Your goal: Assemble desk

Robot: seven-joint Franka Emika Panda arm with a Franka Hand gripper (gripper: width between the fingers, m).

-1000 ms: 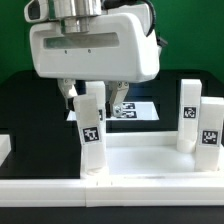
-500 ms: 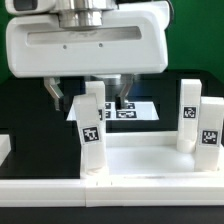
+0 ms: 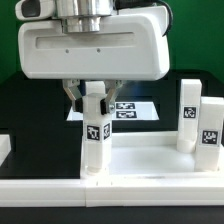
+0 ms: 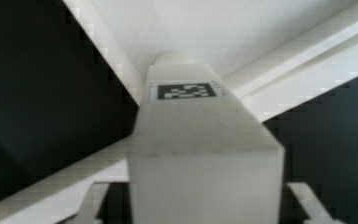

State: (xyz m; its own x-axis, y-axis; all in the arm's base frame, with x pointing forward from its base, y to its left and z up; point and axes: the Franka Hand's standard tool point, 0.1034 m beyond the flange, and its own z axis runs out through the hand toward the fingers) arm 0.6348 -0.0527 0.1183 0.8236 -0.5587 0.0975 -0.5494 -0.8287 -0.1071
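gripper [image 3: 93,97] seemingly clenched on an upright leg [image 3: 95,133] (two more legs [image 3: 199,122] stand well apart).

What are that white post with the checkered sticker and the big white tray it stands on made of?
Both look like plastic. The leg is matte white with crisp moulded edges and a printed black-and-white tag. The tray shows the same smooth, dull white with a raised rim. Exact material can't be confirmed.
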